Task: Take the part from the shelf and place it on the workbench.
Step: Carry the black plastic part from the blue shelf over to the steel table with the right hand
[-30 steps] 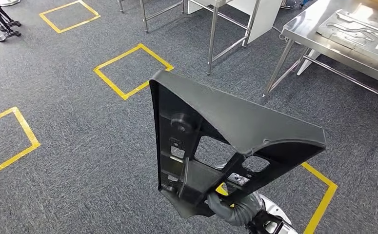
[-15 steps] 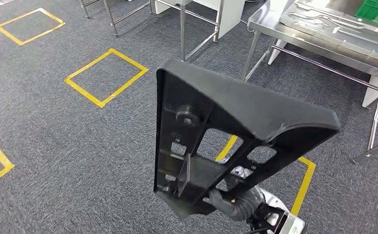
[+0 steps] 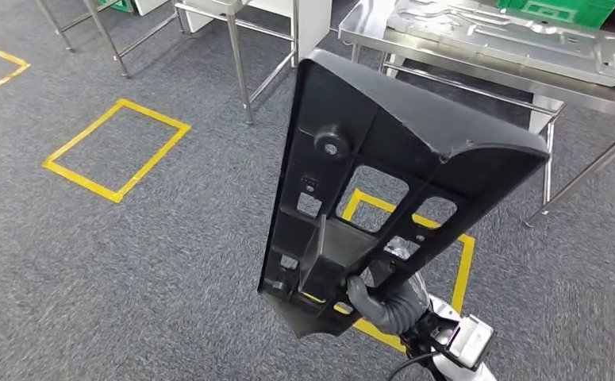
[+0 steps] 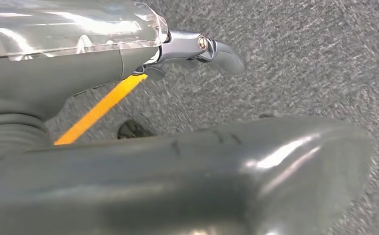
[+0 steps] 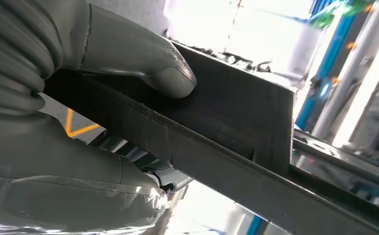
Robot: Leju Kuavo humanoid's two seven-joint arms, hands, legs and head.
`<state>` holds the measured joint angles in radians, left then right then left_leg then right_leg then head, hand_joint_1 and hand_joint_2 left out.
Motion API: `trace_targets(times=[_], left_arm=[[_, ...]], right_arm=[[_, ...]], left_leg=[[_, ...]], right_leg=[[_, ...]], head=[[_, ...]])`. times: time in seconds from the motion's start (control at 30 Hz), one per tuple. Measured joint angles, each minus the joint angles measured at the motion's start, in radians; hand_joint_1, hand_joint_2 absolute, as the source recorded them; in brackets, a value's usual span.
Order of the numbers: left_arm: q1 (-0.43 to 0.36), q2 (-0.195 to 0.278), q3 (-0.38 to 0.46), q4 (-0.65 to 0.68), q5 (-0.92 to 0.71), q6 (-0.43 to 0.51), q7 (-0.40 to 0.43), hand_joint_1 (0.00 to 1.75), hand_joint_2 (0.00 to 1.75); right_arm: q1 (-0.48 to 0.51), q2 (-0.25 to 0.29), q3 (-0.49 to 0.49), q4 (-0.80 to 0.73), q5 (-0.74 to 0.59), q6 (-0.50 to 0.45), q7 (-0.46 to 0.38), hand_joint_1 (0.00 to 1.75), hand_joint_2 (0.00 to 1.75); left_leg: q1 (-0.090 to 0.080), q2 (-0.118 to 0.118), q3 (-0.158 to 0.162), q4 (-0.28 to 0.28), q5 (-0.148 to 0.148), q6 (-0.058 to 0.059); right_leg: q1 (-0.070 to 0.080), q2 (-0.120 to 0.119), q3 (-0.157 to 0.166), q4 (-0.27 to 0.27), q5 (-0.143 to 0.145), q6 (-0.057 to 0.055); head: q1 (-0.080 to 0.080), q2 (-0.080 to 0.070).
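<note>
Black plastic part [image 3: 383, 175] is held up in front of the robot, above the floor, with its narrow lower end in the right hand [image 3: 383, 305]. It is a flat, roughly triangular piece with a raised rim, several rectangular openings and a round boss with a screw head. No brand, label or writing can be read on it. In the right wrist view the grey thumb [image 5: 143, 58] presses on one face of the part [image 5: 236, 127] and the fingers close on the other face, so the hand grips the part firmly.

The left hand [image 4: 128, 166] shows in its wrist view as a grey ribbed cover and a thick thumb over the carpet; one finger [image 4: 216, 49] is stretched out with nothing in it, but I cannot tell how the other fingers lie.

The surface [image 3: 447, 63], a steel workbench, stands beyond the part, toward the right. On it lies a stamped sheet-metal panel [image 3: 518, 40], and behind this a green crate [image 3: 562, 9]. To the left are more steel table legs [image 3: 239, 67] and a white panel [image 3: 312, 20]. The floor is a grey carpet [image 3: 129, 262] marked with squares of yellow tape [image 3: 113, 151]; one square [image 3: 463, 262] lies just under the held part.
</note>
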<state>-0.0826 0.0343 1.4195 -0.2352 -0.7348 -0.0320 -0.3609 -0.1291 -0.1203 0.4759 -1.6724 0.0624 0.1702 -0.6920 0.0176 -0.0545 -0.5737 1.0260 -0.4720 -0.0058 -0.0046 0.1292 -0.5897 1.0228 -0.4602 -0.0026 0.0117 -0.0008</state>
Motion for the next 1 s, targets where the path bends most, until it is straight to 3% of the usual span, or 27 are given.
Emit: trace_targets(times=[0.03, 0.1, 0.17, 0.23, 0.27, 0.3, 0.33, 0.4, 0.47, 0.57, 0.63, 0.7, 0.77, 0.8, 0.83, 0.9, 0.93, 1.0], left_arm=[[0.000, 0.000, 0.000, 0.000, -0.002, 0.002, 0.000, 0.00, 0.00], [-0.002, -0.002, 0.000, -0.002, -0.006, 0.007, -0.003, 0.00, 0.00], [-0.001, -0.003, 0.000, -0.003, -0.009, 0.008, -0.006, 0.00, 0.00], [0.001, -0.003, 0.000, -0.003, -0.011, 0.008, -0.007, 0.00, 0.00], [0.001, -0.003, 0.000, -0.003, -0.011, 0.008, -0.009, 0.00, 0.00], [0.001, -0.003, 0.000, -0.003, -0.011, 0.006, -0.011, 0.00, 0.00], [0.000, -0.004, 0.000, -0.003, -0.011, 0.004, -0.013, 0.00, 0.00], [-0.002, -0.007, 0.000, -0.003, -0.009, -0.003, -0.019, 0.00, 0.00], [-0.003, -0.010, 0.000, -0.003, -0.007, -0.015, -0.023, 0.00, 0.00], [-0.008, -0.012, -0.001, -0.003, -0.005, -0.035, -0.028, 0.00, 0.00], [-0.011, -0.013, -0.002, -0.003, -0.005, -0.044, -0.030, 0.00, 0.00], [-0.008, -0.013, -0.002, -0.003, -0.005, -0.049, -0.031, 0.00, 0.00], [-0.003, -0.013, -0.002, -0.003, -0.006, -0.050, -0.031, 0.00, 0.00], [-0.001, -0.013, -0.002, -0.003, -0.006, -0.050, -0.031, 0.00, 0.00], [0.000, -0.013, -0.002, -0.003, -0.007, -0.050, -0.031, 0.00, 0.00], [0.000, -0.013, -0.002, -0.003, -0.008, -0.050, -0.031, 0.00, 0.00], [0.000, -0.013, -0.002, -0.003, -0.008, -0.049, -0.031, 0.00, 0.00], [-0.001, -0.014, -0.003, -0.003, -0.009, -0.049, -0.030, 0.00, 0.00]], right_arm=[[0.010, 0.000, -0.004, -0.001, 0.001, -0.004, 0.000, 1.68, 1.75], [0.025, -0.001, -0.010, -0.005, 0.007, -0.006, -0.001, 1.68, 1.75], [0.029, -0.001, -0.013, -0.008, 0.012, -0.004, -0.002, 1.68, 1.75], [0.031, -0.001, -0.014, -0.008, 0.015, 0.002, -0.002, 1.68, 1.75], [0.031, -0.001, -0.014, -0.007, 0.017, 0.006, -0.002, 1.68, 1.75], [0.031, -0.001, -0.015, -0.006, 0.019, 0.010, -0.002, 1.68, 1.75], [0.031, -0.001, -0.015, -0.005, 0.021, 0.013, -0.002, 1.68, 1.75], [0.028, -0.001, -0.015, -0.004, 0.026, 0.016, -0.002, 1.68, 1.75], [0.025, -0.001, -0.015, -0.003, 0.032, 0.019, -0.002, 1.68, 1.75], [0.026, -0.001, -0.016, -0.003, 0.038, 0.019, -0.002, 1.68, 1.75], [0.024, 0.000, -0.016, -0.004, 0.039, 0.018, -0.003, 1.68, 1.75], [0.023, 0.000, -0.017, -0.003, 0.039, 0.017, -0.004, 1.68, 1.75], [0.026, 0.001, -0.017, -0.002, 0.039, 0.017, -0.003, 1.68, 1.75], [0.028, 0.001, -0.017, -0.002, 0.040, 0.017, -0.003, 1.68, 1.75], [0.030, 0.001, -0.017, -0.002, 0.040, 0.017, -0.003, 1.68, 1.75], [0.031, 0.001, -0.019, -0.002, 0.041, 0.018, -0.003, 1.68, 1.75], [0.031, 0.001, -0.020, -0.002, 0.041, 0.018, -0.003, 1.68, 1.75], [0.033, 0.001, -0.022, -0.002, 0.042, 0.019, -0.003, 1.68, 1.75]], left_leg=[[0.000, 0.010, 0.002, -0.004, 0.001, 0.007], [0.002, 0.031, 0.008, -0.014, 0.005, 0.020], [0.002, 0.055, 0.013, -0.021, 0.005, 0.029], [0.000, 0.082, 0.015, -0.021, 0.001, 0.032], [-0.001, 0.095, 0.016, -0.021, -0.002, 0.032], [-0.001, 0.107, 0.020, -0.021, -0.005, 0.031], [-0.001, 0.118, 0.025, -0.021, -0.008, 0.029], [-0.005, 0.139, 0.037, -0.021, -0.017, 0.023], [-0.008, 0.158, 0.045, -0.021, -0.025, 0.014], [-0.010, 0.184, 0.060, -0.028, -0.034, -0.002], [-0.008, 0.146, 0.050, 0.013, -0.065, -0.010], [-0.004, 0.088, -0.012, 0.138, -0.124, -0.014], [-0.004, 0.066, -0.078, 0.246, -0.149, -0.015], [-0.004, 0.062, -0.089, 0.250, -0.132, -0.014], [-0.004, 0.058, -0.081, 0.212, -0.096, -0.013], [-0.002, 0.020, -0.033, 0.081, -0.018, -0.008], [-0.001, -0.001, -0.013, 0.030, 0.002, -0.004], [-0.002, -0.019, 0.002, -0.006, 0.004, 0.003]], right_leg=[[-0.001, 0.006, -0.001, -0.001, 0.000, 0.006], [0.001, -0.030, -0.012, 0.023, -0.016, 0.016], [0.002, -0.096, -0.063, 0.124, -0.070, 0.024], [-0.002, -0.122, -0.132, 0.251, -0.119, 0.029], [-0.004, -0.125, -0.149, 0.278, -0.119, 0.030], [-0.004, -0.127, -0.145, 0.265, -0.099, 0.029], [-0.003, -0.134, -0.118, 0.211, -0.063, 0.026], [0.007, -0.176, -0.043, 0.065, 0.000, 0.011], [0.018, -0.202, -0.008, -0.005, 0.015, -0.001], [0.017, -0.168, -0.004, -0.016, 0.015, -0.013], [0.008, -0.145, 0.009, -0.031, 0.020, -0.021], [0.004, -0.121, 0.015, -0.035, 0.021, -0.027], [0.005, -0.093, 0.015, -0.033, 0.019, -0.029], [0.005, -0.078, 0.016, -0.030, 0.017, -0.029], [0.005, -0.063, 0.017, -0.028, 0.015, -0.028], [0.005, -0.037, 0.019, -0.019, 0.007, -0.021], [0.005, -0.025, 0.016, -0.014, 0.004, -0.017], [0.003, -0.004, 0.008, -0.009, 0.002, -0.005]], head=[[0.000, 0.000], [0.003, 0.000], [0.007, 0.000], [0.008, 0.000], [0.009, 0.000], [0.009, 0.000], [0.009, 0.000], [0.009, 0.000], [0.008, 0.000], [0.008, 0.000], [0.007, 0.000], [0.005, 0.000], [0.005, 0.000], [0.005, 0.000], [0.005, 0.000], [0.005, 0.000], [0.005, 0.000], [0.006, 0.000]])
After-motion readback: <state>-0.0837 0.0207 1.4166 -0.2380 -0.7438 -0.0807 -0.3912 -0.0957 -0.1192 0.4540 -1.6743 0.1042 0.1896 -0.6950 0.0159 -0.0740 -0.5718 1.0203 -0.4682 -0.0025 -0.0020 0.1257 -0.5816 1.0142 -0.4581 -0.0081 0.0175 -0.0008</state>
